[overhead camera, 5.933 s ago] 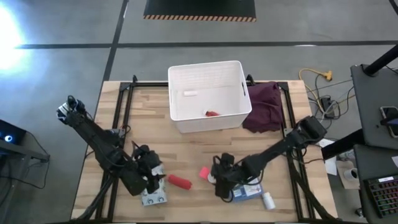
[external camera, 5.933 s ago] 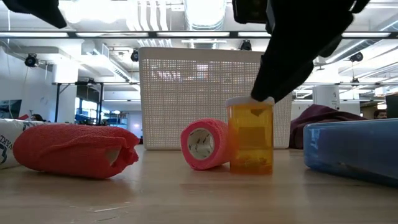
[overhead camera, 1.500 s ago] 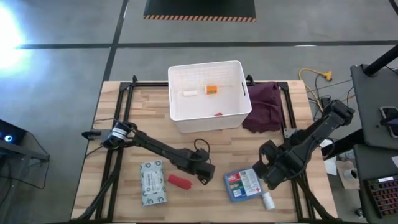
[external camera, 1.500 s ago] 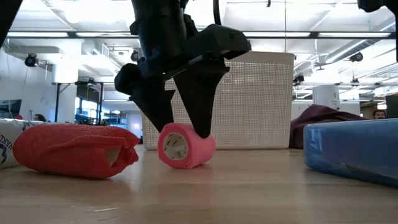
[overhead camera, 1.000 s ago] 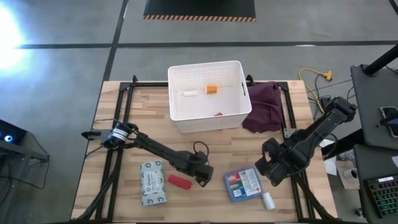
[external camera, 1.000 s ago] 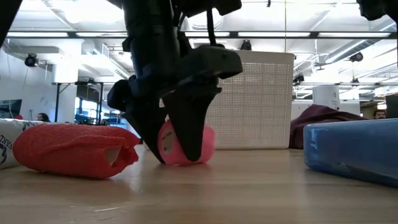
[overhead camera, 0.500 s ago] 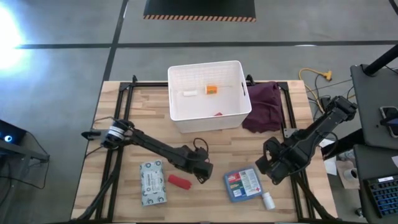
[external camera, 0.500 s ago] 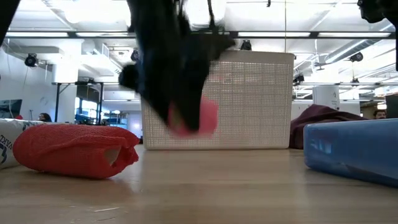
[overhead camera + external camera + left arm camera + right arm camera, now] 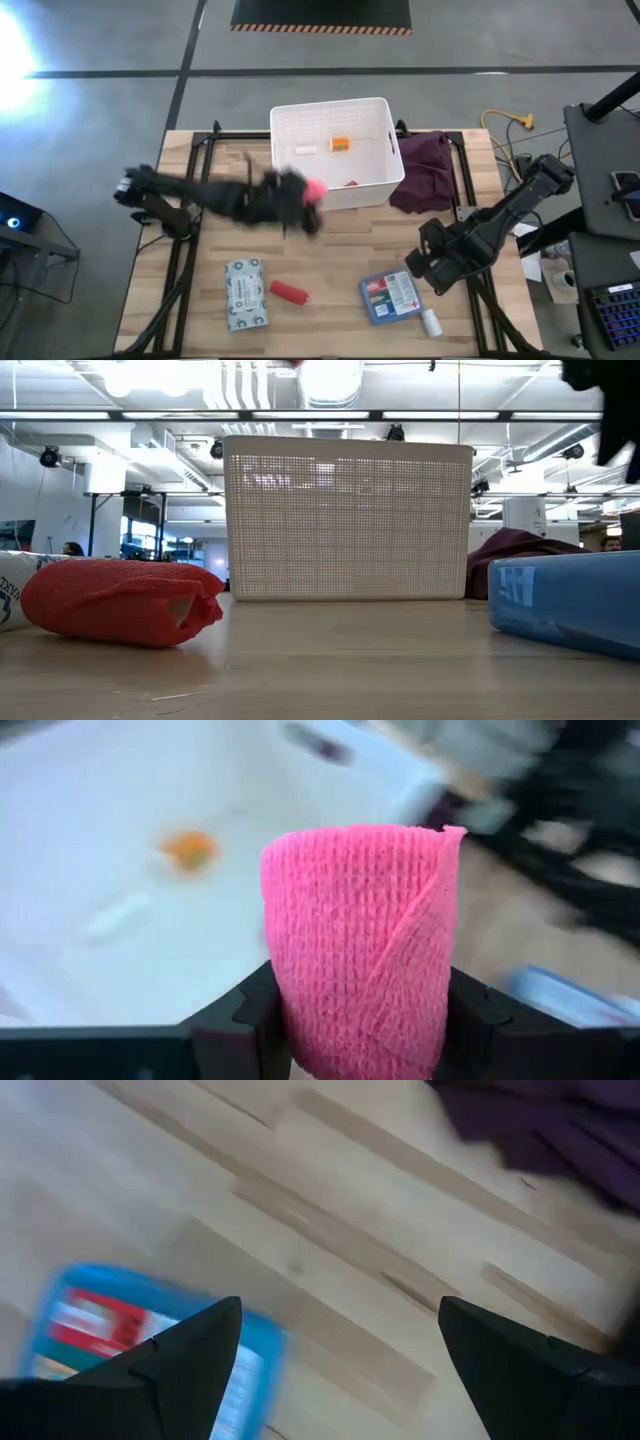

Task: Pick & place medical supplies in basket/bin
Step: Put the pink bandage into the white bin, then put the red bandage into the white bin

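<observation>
My left gripper [image 9: 303,196] is shut on a pink bandage roll [image 9: 315,187] and hangs in the air at the near wall of the white ribbed tub [image 9: 335,196]. In the tub lie an orange bottle [image 9: 341,144], a white tube [image 9: 305,150] and a red item [image 9: 350,184]. On the table lie a grey-green packet [image 9: 245,293], a red roll [image 9: 290,292], the flat blue first-aid box [image 9: 390,296] and a white bottle [image 9: 431,323]. My right gripper [image 9: 420,264] is open and hovers just right of the blue box [image 9: 100,1330]. My left gripper pinches the pink roll [image 9: 360,960] between its two fingers [image 9: 235,1020], which press on opposite sides of its curved wall. The roll is lifted clear of the table. It stands up beyond the fingertips in the left wrist view, with the tub's inside behind it.
A dark purple cloth [image 9: 425,170] lies against the tub's right side. The table's black frame rails [image 9: 190,200] run along the left and right. Bare wood [image 9: 340,250] lies between the tub and the items near the front edge.
My left gripper has lifted the pink roll off the table and swung fast up and toward the far edge, to the tub's near wall. The roll has left the low view. My right gripper has moved to the right and a little up.
</observation>
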You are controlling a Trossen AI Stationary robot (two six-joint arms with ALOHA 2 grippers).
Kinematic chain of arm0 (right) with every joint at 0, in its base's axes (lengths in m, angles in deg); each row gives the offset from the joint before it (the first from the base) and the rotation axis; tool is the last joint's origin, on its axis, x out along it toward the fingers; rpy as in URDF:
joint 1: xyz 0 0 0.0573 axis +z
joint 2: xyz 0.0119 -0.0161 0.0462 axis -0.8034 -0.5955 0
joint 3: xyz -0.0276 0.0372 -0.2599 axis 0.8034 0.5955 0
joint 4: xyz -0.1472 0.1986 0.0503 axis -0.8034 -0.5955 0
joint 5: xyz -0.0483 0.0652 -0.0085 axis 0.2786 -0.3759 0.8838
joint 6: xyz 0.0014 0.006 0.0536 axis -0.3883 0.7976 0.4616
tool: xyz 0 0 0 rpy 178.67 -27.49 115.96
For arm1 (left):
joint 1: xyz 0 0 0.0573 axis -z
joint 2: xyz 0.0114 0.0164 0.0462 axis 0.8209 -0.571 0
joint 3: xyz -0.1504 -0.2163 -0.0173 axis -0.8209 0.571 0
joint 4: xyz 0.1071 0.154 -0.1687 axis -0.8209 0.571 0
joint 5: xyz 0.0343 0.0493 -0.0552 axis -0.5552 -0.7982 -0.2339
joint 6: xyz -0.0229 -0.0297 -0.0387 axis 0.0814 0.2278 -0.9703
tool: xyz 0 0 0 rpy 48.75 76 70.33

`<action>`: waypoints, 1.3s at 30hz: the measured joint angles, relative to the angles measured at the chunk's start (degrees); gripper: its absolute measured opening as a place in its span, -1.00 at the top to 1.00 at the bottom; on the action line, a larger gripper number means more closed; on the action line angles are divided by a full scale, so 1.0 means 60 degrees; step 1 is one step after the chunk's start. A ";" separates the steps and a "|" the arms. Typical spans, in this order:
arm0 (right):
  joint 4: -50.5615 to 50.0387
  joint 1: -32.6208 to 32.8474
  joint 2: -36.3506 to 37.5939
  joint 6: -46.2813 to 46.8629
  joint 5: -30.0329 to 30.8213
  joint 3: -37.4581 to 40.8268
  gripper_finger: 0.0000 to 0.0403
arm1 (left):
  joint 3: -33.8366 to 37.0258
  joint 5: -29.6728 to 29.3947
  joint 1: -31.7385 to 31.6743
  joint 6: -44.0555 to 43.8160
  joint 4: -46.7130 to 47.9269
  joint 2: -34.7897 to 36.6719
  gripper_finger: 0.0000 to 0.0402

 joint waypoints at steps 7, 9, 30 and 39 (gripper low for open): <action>0.2719 -0.1776 -0.0006 -0.2230 0.0231 0.0003 -0.63 | 0.0822 0.2249 -0.4042 0.3261 -0.0048 0.0695 0.13; 0.3376 -0.2230 -0.0006 -0.2839 0.0227 -0.0021 -0.63 | 0.0930 0.2887 -0.4804 0.3738 -0.0074 0.0699 0.01; 0.6145 -0.3277 -0.0674 -0.8116 -0.2306 -0.0326 -0.63 | 0.5207 0.5838 -0.0457 0.5013 0.0184 0.3986 -0.48; 0.5823 -0.3022 -0.2624 -0.8959 -0.3495 -0.1274 -0.63 | 0.8648 0.5097 0.3439 0.3803 -0.3849 0.3846 -0.48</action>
